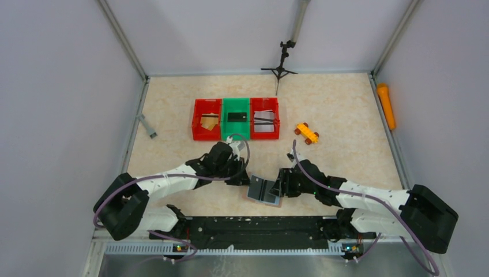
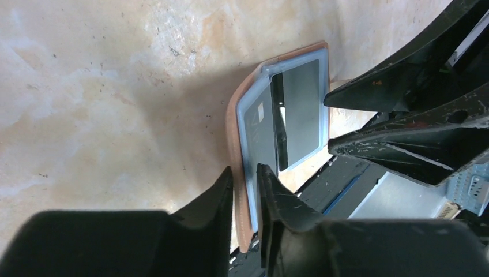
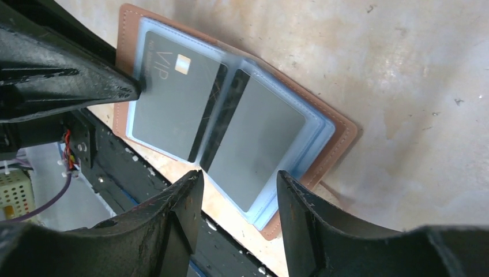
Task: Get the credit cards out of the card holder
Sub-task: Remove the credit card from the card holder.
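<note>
**Item:** card holder [image 1: 263, 190], tan, leather-like. It lay open, inside up, at the near edge of the desk [image 1: 340, 104], between the two arms. Soft, light and hinged at the spine. Judged likely to slide or fold if tugged while unpinned.

**Contents:** two credit cards in view, a dark VIP card [image 3: 173, 98] with a chip and a second dark card [image 3: 256, 138]. Each sat in a pale blue clear sleeve. Thin, stiff, light and slick-faced. Judged to need a pinch on a bared edge, then a flat draw along the sleeve without bending. Which side the sleeves opened on could not be told.

**Left gripper** [image 2: 245, 176]**:** fingers set close on either side of one cover's edge. Whether they pressed it could not be told.

**Right gripper** [image 3: 239, 187]**:** fingers apart, straddling the other panel's edge and clamped on nothing.

**Also present:** red and green bins [image 1: 250, 115] farther back, holding loose cards [image 1: 237, 116].
</note>
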### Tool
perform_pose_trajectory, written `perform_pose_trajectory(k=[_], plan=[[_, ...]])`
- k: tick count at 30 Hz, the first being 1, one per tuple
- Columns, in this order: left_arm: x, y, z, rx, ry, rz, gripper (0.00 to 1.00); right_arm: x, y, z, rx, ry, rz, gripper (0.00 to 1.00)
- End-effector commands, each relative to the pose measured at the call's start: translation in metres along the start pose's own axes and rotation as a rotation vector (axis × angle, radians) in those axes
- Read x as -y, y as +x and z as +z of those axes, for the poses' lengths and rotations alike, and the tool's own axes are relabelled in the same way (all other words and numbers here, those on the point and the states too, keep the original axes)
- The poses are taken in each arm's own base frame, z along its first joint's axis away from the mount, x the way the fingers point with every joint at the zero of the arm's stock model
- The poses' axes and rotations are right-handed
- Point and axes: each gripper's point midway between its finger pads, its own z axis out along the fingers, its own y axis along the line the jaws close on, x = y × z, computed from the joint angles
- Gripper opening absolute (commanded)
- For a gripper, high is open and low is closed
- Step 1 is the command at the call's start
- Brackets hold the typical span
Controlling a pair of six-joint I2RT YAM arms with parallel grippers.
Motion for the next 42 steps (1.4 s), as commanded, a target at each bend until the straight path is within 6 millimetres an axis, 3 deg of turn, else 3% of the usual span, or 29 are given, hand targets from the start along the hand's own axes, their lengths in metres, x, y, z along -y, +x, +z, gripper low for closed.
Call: perform_pose_trajectory(k=[1, 6, 13, 21, 27, 32, 34, 38, 42], plan=[[0.01, -0.002, 0.004, 0.021, 0.07, 0.003, 0.3, 0.006, 0.0, 0.004, 0.002, 0.029, -0.008, 0.5], [0.019, -0.001, 0.006, 0.031, 0.138, 0.011, 0.4, 0.014, 0.008, 0.013, -0.033, 0.05, -0.009, 0.42], [0.025, 0.005, 0.015, 0.002, 0.212, -0.007, 0.41, 0.019, 0.01, 0.015, -0.037, 0.069, -0.011, 0.38], [0.017, 0.013, 0.026, -0.028, 0.201, -0.03, 0.19, 0.018, 0.01, 0.017, -0.045, 0.069, -0.02, 0.36], [0.029, 0.009, 0.023, -0.015, 0.276, -0.042, 0.01, 0.018, 0.008, 0.014, -0.05, 0.083, -0.043, 0.41], [0.052, 0.001, 0.009, 0.013, 0.423, -0.073, 0.0, 0.01, 0.001, 0.009, -0.037, 0.063, -0.063, 0.39], [0.051, 0.001, 0.011, 0.002, 0.413, -0.08, 0.0, 0.012, -0.001, 0.008, -0.035, 0.085, -0.071, 0.4], [0.036, 0.002, 0.017, 0.009, 0.34, -0.085, 0.0, 0.021, -0.005, -0.001, -0.029, 0.155, -0.093, 0.51], [0.037, -0.009, 0.008, 0.069, 0.356, -0.104, 0.0, 0.016, -0.015, -0.016, 0.012, 0.155, -0.1, 0.61]])
